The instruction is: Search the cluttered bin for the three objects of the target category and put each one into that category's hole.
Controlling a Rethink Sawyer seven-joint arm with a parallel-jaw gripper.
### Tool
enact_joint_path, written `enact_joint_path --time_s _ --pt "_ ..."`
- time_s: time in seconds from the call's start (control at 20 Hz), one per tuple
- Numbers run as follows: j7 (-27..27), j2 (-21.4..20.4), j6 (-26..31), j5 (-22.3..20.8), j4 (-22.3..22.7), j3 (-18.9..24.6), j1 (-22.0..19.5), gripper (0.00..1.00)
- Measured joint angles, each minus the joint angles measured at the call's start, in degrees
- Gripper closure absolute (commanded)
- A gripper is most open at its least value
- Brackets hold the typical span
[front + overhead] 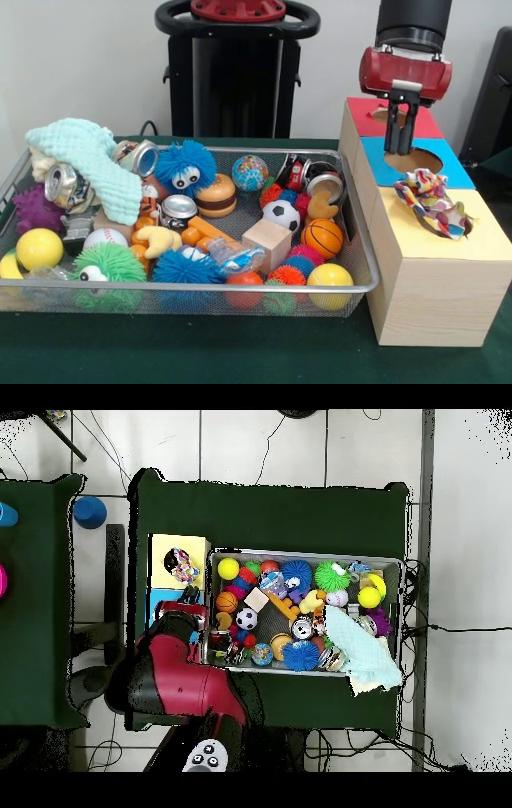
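A multicoloured crumpled cloth (432,203) lies on the yellow top of the pale wooden box (488,240), over its hole, which it hides in the front view. In the overhead view the cloth sits at the edge of the dark hole (169,562). My gripper (401,149) hangs closed and empty just above the blue-topped box's hole (416,160), behind the cloth and apart from it. The wire mesh bin (200,286) stands to the left, full of toys. No other multicoloured cloth shows among them.
The bin holds spiky puffer balls (186,166), small sports balls (322,237), crushed cans (61,182), a wooden cube (267,242) and a pale green cloth (90,160). The red-topped box (364,112) stands behind the blue one. My arm (180,679) reaches in beside the bin.
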Motion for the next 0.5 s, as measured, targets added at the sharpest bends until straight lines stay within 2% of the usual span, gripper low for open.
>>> enact_joint_path --time_s 0.5 --pt "0.0 1.5 -2.8 0.9 -0.8 0.0 1.2 1.0"
